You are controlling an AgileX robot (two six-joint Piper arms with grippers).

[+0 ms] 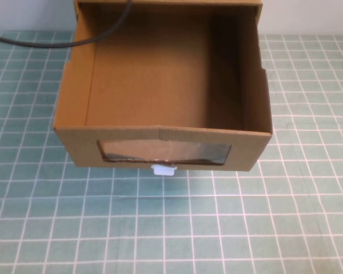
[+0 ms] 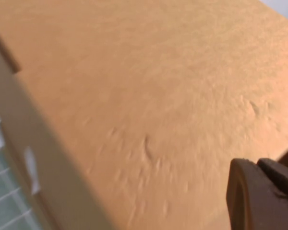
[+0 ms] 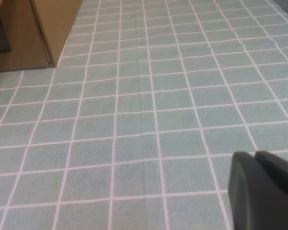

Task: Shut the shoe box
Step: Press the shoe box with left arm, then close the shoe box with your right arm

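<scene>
Green grid-patterned matting (image 1: 228, 228) covers the tabletop. A black cable (image 1: 51, 44) runs along the far left edge and over the box's back wall. Toward the far middle sits the shoe box (image 1: 74, 85), its drawer pulled out and empty, clear window (image 1: 164, 153) and white pull tab (image 1: 163, 169) facing the near edge. The left gripper (image 2: 261, 194) hangs close against the box's cardboard wall; whether its jaws are apart I cannot tell. The right gripper (image 3: 264, 189) hovers over bare matting, the box corner (image 3: 48, 28) well apart; its jaw state is likewise unclear.

Left gripper (image 2: 264, 191) close against cardboard; right gripper (image 3: 264, 187) low over mat
</scene>
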